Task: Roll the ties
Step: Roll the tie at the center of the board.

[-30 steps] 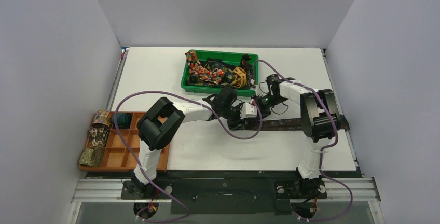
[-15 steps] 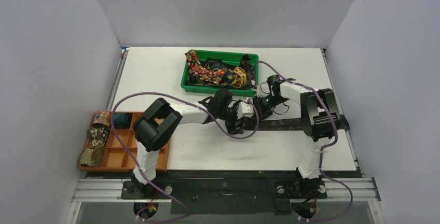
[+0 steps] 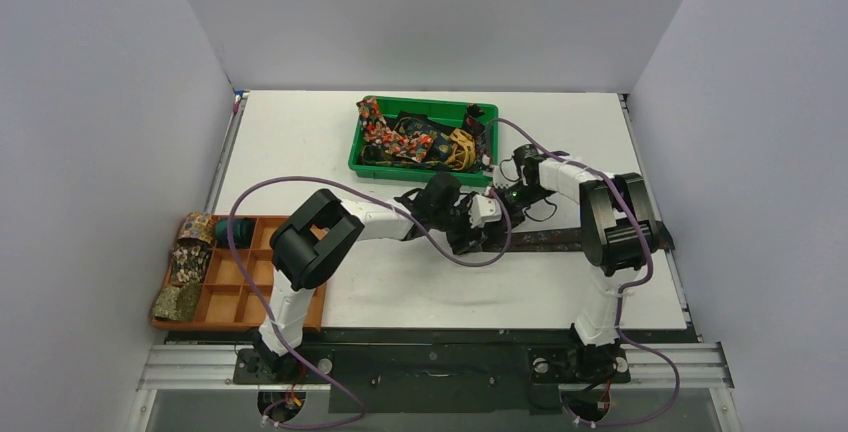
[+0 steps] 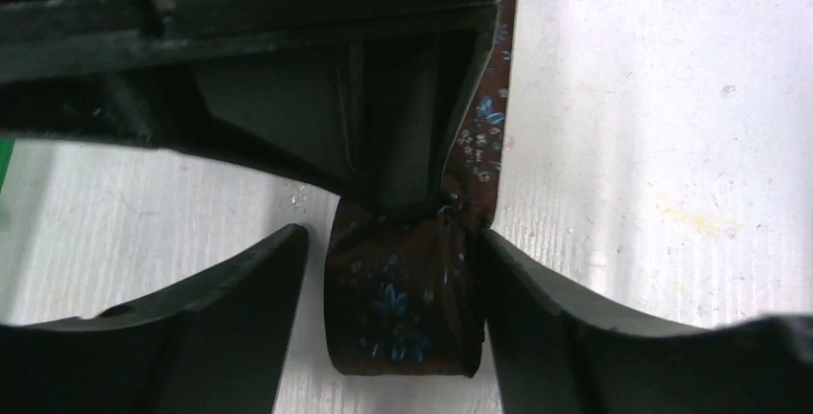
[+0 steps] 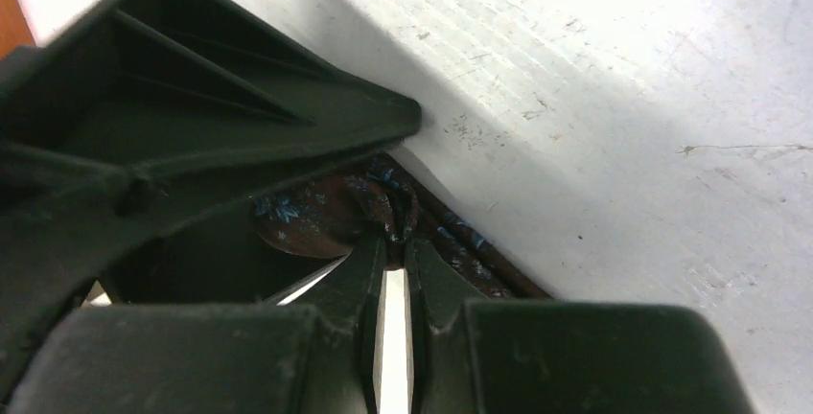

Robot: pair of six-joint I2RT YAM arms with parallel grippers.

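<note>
A dark brown tie (image 3: 545, 241) with small blue flecks lies stretched across the table toward the right. Its left end is turned into a small coil (image 4: 403, 309). My left gripper (image 4: 391, 280) stands open around that coil. The left finger (image 4: 220, 328) is a gap away from it and the right finger (image 4: 594, 328) is against its side. My right gripper (image 5: 393, 246) is shut on the fabric of the coil (image 5: 307, 213), pinching it from the far side. In the top view both grippers meet at mid-table, left (image 3: 478, 227) and right (image 3: 503, 204).
A green bin (image 3: 415, 169) holding several tangled ties stands just behind the grippers. An orange divided tray (image 3: 245, 292) at the near left has rolled ties (image 3: 190, 262) in its left cells. Purple cables loop off both arms.
My left gripper's jaws have spread wider around the coil, and the left arm's elbow has shifted slightly. The right gripper has stayed shut on the tie in the same place.
</note>
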